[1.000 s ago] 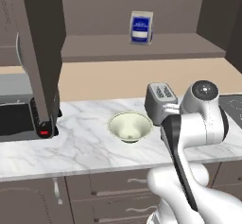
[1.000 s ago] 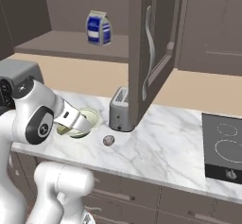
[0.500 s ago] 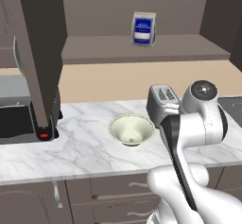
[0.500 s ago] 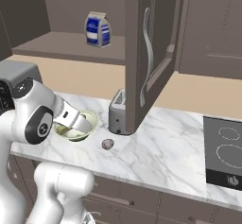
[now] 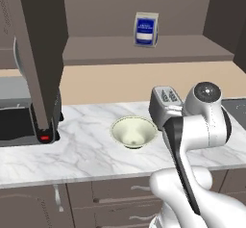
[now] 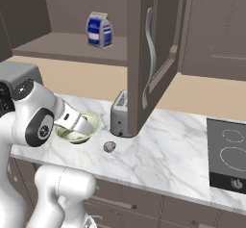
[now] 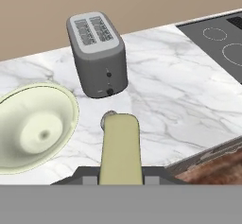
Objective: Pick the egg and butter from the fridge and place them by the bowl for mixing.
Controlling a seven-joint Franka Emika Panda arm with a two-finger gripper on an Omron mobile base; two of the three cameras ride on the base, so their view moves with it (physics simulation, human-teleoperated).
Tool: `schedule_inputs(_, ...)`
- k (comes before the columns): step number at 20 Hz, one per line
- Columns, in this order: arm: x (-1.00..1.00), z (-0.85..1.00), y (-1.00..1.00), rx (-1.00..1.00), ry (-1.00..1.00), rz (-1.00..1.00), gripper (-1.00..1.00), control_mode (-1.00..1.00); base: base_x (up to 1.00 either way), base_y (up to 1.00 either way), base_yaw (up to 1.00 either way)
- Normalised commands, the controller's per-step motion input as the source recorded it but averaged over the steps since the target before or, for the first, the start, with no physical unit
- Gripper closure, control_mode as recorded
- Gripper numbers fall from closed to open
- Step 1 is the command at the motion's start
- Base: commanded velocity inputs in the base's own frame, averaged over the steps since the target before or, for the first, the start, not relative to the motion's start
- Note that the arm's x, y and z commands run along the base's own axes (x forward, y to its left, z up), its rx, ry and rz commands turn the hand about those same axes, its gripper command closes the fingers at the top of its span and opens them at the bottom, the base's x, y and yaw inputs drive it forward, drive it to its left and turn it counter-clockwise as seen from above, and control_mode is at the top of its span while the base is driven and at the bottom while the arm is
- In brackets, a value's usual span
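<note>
- My arm reaches over the white marbled worktop (image 7: 160,100) with the pale yellow-olive stick of butter (image 7: 120,150) clamped in my tool (image 7: 120,176), the jaws drawn narrow on its near end.
- In the hand view, the wide, shallow cream-green bowl (image 7: 33,126) lies to the left of the held stick, its rim near the butter but apart from it; it sits mid-worktop in the left base view (image 5: 134,132).
- The butter's long axis runs straight out from my tool, away from the hand and roughly alongside the bowl's rim, so I judge that a short lowering onto the bare marble just right of the bowl is all that the set-down needs.
- A small pale grey-white ball with a brownish tinge, the egg (image 6: 109,146), rests on the worktop just past the butter's far tip in the hand view (image 7: 108,117), between the bowl and the toaster.
- The silver two-slot toaster (image 7: 97,54) stands upright beyond, right of the bowl.
- At far right lies the dark flat cooktop (image 7: 222,41), well apart from the drop spot.
</note>
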Motion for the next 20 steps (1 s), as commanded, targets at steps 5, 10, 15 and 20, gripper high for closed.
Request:
schedule_inputs(5, 0.0, 0.0, 0.0, 0.0, 0.0, 0.0, 1.0, 1.0, -0.01, 0.0, 0.0)
schedule_inputs(10, 0.0, -0.01, -0.09, 0.02, 0.0, -0.06, 1.0, -1.0, -0.02, -0.05, -0.01)
schedule_inputs(15, 0.0, -0.03, -0.19, 0.15, 0.0, -0.16, 1.0, -1.0, 0.0, 0.0, 0.0)
schedule_inputs(20, 0.0, -0.13, -0.09, 0.18, 0.03, -0.16, 1.0, -1.0, 0.0, 0.0, 0.0)
